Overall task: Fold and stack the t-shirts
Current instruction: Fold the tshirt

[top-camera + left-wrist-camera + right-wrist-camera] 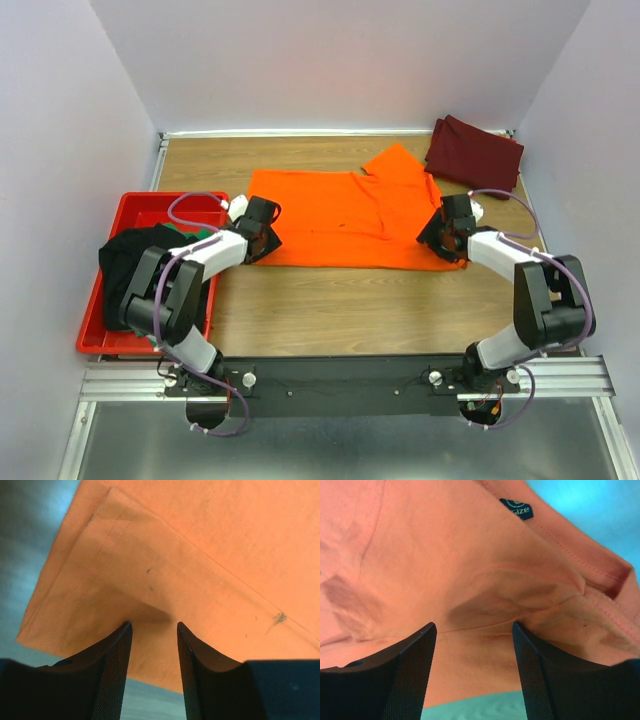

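Observation:
The bright orange t-shirt [340, 215] lies flat across the middle of the wooden table, with one sleeve sticking out at the back right. My left gripper [262, 232] is at its left end, open, its fingers straddling the near corner of the cloth [200, 540]. My right gripper [440, 232] is at the shirt's right end, open wide over wrinkled cloth [445, 545] near the collar, where a dark size label [517, 509] shows. The dark maroon t-shirt [475, 150] lies folded at the back right corner. The black t-shirt [135, 262] and the green one [205, 236] lie in the tray.
A red tray [100, 335] stands at the table's left edge, under my left arm. White walls close in the table on the left, back and right. A black rail with the arm bases runs along the near edge.

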Tool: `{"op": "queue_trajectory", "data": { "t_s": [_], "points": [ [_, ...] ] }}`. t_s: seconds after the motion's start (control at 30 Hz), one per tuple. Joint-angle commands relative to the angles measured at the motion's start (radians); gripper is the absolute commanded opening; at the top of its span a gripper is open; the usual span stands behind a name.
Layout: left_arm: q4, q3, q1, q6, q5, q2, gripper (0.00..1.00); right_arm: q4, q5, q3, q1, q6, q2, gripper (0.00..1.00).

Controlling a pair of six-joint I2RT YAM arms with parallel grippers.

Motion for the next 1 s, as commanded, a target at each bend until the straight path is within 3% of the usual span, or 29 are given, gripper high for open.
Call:
{"op": "queue_trajectory", "data": {
  "t_s": [0.0, 0.23, 0.5, 0.63, 0.77, 0.97],
  "points": [
    [-0.106, -0.099, -0.059, -0.063, -0.008, -0.087, 0.50, -0.136, -0.020, -0.104, -0.010, 0.049, -0.108, 0.70],
    [-0.166, -0.202, -0.172, -0.155, 0.007, -0.228, 0.49, -0.230, -0.040, -0.209, -0.010, 0.088, -0.287, 0.70],
    [-0.202, -0.231, -0.195, -0.152, 0.029, -0.313, 0.50, -0.299, -0.050, -0.207, -0.011, 0.079, -0.407, 0.71],
    [-0.223, -0.167, -0.192, -0.106, -0.008, -0.334, 0.50, -0.316, -0.061, -0.118, -0.011, 0.028, -0.394, 0.71],
    [-0.220, -0.006, -0.150, -0.012, -0.062, -0.311, 0.51, -0.294, -0.021, 0.025, -0.011, -0.047, -0.334, 0.70],
    [-0.209, 0.318, 0.010, 0.081, -0.109, -0.089, 0.51, -0.129, 0.034, 0.290, -0.010, -0.225, -0.092, 0.69]
  ]
}}
